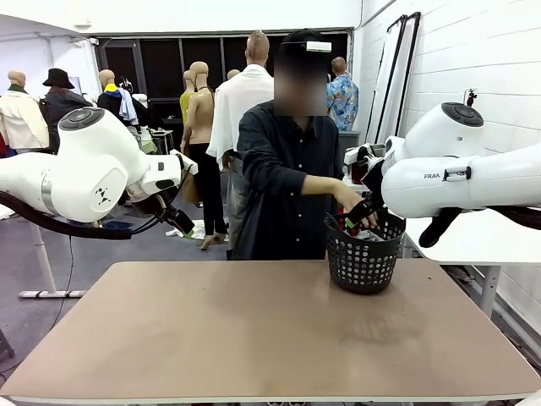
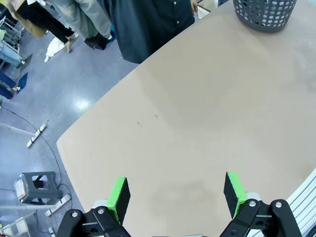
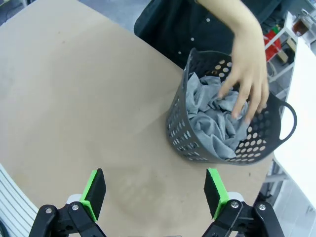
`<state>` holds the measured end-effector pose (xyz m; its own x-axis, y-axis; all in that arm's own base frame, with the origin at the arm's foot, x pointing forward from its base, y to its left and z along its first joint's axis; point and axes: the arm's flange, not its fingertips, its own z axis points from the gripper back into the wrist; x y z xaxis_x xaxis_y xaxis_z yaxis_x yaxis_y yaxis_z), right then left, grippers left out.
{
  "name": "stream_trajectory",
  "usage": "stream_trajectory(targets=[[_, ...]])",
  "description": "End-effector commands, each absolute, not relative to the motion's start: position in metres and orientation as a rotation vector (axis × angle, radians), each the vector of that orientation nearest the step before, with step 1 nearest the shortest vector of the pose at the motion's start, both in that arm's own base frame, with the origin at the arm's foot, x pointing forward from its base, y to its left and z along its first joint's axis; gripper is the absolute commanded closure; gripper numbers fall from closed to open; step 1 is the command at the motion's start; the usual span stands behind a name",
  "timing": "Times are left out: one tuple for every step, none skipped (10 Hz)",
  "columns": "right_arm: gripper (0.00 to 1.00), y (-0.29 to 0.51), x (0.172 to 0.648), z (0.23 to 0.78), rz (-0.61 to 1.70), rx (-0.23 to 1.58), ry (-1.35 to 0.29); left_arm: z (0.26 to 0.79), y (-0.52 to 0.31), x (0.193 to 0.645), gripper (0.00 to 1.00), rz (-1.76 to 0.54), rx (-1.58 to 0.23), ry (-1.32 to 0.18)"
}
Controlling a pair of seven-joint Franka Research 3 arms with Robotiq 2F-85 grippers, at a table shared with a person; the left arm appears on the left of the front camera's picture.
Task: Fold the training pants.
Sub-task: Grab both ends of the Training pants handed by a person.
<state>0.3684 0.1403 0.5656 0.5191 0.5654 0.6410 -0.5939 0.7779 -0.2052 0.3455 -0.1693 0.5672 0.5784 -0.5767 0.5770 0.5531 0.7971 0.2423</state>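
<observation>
1. While bunched inside the black basket (image 3: 183, 143), right of centre in the right wrist view, the training pants (image 3: 210, 123) lie under the person's hand (image 3: 249, 79); its grasp cannot be told.
2. Left gripper (image 2: 177, 187): jaws spread wide above the table (image 2: 197, 108).
3. Right gripper (image 3: 155, 182): jaws spread wide, near the basket.

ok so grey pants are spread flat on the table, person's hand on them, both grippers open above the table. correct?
No. The training pants are bunched in the black basket, not spread on the table; the right wrist view shows it. The person's hand is on them, and the left gripper and right gripper are open above the table.
</observation>
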Motion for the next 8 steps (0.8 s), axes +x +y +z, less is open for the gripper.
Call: stream_trajectory(targets=[[0.00,0.1395,0.3688,0.5656,0.695,0.046,-0.753,0.5671,-0.1681,0.3465,0.00,-0.668,0.040,-0.688],[0.00,0.1395,0.3688,0.5656,0.695,0.046,-0.753,0.5671,-0.1681,0.3465,0.00,-0.668,0.040,-0.688],[0.00,0.1395,0.3688,0.5656,0.695,0.046,-0.753,0.5671,-0.1681,0.3465,0.00,-0.668,0.040,-0.688],[0.00,0.1395,0.3688,0.5656,0.695,0.046,-0.753,0.5671,-0.1681,0.3465,0.00,-0.668,0.040,-0.688],[0.00,0.1395,0.3688,0.5656,0.695,0.046,-0.753,0.5671,-0.1681,0.3465,0.00,-0.668,0.040,-0.688],[0.00,0.1395,0.3688,0.5656,0.695,0.046,-0.753,0.5671,-0.1681,0.3465,0.00,-0.668,0.040,-0.688],[0.00,0.1395,0.3688,0.5656,0.695,0.046,-0.753,0.5671,-0.1681,0.3465,0.00,-0.668,0.040,-0.688],[0.00,0.1395,0.3688,0.5656,0.695,0.046,-0.753,0.5671,-0.1681,0.3465,0.00,-0.668,0.040,-0.688]])
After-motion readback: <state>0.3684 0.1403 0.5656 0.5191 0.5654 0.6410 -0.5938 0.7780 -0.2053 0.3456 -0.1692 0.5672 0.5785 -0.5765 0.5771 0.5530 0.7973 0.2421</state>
